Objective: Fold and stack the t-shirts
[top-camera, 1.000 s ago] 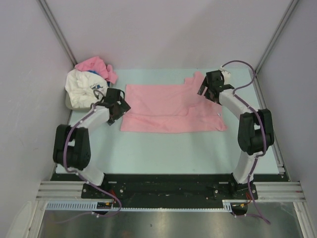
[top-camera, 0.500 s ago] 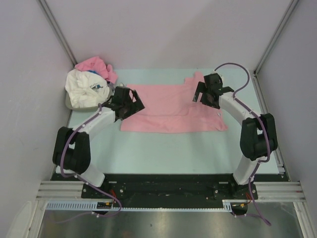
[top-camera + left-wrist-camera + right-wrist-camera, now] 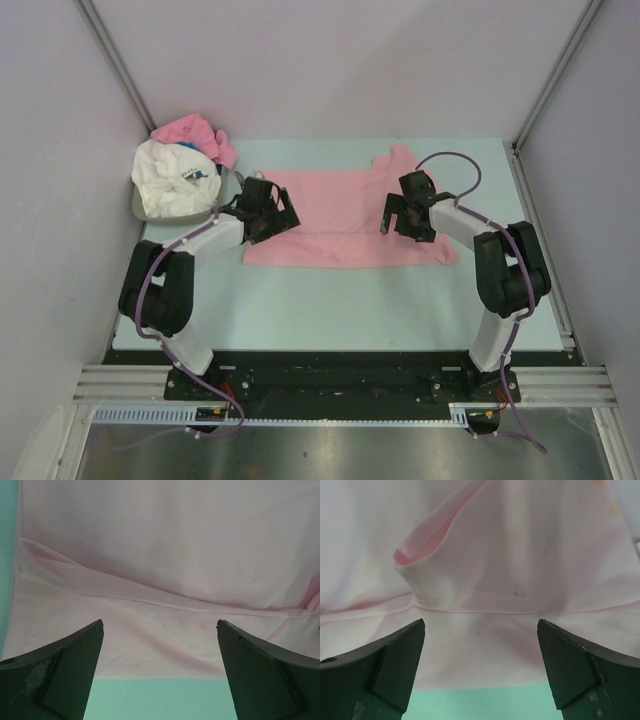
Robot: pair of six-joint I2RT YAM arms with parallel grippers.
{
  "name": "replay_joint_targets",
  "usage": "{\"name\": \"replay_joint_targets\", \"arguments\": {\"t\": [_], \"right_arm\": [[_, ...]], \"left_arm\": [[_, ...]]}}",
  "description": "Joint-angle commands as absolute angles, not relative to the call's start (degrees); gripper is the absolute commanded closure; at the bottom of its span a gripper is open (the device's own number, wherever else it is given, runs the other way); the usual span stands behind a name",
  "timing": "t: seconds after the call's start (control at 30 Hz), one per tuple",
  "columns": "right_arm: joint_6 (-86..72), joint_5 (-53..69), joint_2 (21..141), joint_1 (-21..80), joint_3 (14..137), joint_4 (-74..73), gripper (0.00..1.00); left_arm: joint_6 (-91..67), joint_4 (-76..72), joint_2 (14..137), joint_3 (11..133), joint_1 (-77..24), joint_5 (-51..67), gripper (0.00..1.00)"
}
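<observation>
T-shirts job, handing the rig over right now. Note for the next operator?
Left gripper: open, empty, above the near left edge of the spread pink t-shirt.
Right gripper: open, empty, above its near right part, by a folded-over flap.
White t-shirt and crumpled pink t-shirt: heaped at the far left corner.
Done: one shirt laid out on the table; no stack.
Left: fold it, fold the other two, stack all three.

no readable text, print on white t-shirt (image 3: 165, 190) too small
</observation>
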State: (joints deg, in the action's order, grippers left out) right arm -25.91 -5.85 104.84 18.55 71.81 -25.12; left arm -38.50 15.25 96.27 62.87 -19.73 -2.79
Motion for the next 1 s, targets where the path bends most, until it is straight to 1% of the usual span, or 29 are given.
{"name": "replay_joint_targets", "arguments": {"t": [0.0, 0.27, 0.5, 0.73, 0.97], "right_arm": [[-25.8, -5.3, 106.4, 19.6, 69.4, -22.3, 0.00], [-26.3, -6.1, 106.6, 21.0, 65.0, -21.0, 0.00], [-28.0, -9.1, 105.7, 24.5, 60.1, -22.1, 0.00], [-32.6, -11.5, 103.7, 28.9, 54.1, -24.3, 0.00], [-38.6, -13.9, 96.9, 34.0, 48.4, -27.5, 0.00]], "left_arm": [[-38.1, 12.5, 96.9, 59.6, -20.8, -3.4, 0.00], [-38.3, 10.5, 98.3, 55.2, -22.7, -6.9, 0.00], [-39.7, 8.4, 96.4, 46.9, -25.0, -10.5, 0.00], [-42.8, 9.2, 90.4, 38.2, -25.8, -13.0, 0.00], [-45.3, 11.9, 80.1, 30.1, -27.9, -12.8, 0.00]]}}
